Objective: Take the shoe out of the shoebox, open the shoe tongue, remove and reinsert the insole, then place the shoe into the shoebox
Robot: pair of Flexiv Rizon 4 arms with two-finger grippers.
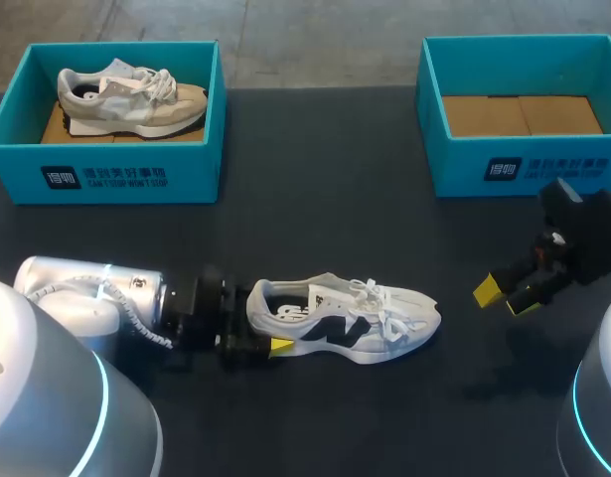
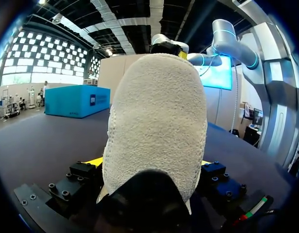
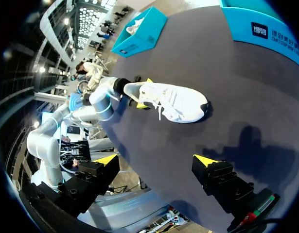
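shoe (image 1: 345, 323) likely light, soft upper | your left end effector (image 2: 149, 165) grips its stiffer heel; hold there | right end effector (image 1: 506, 296) spread, empty

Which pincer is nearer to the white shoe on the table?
Left. The left pincer grips the white shoe at its heel; the right pincer is apart, beyond its toe.

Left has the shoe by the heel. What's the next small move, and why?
Probably bring the open right gripper over to the laces of the white shoe: the left gripper clamps its heel, and the tongue looks unopened.
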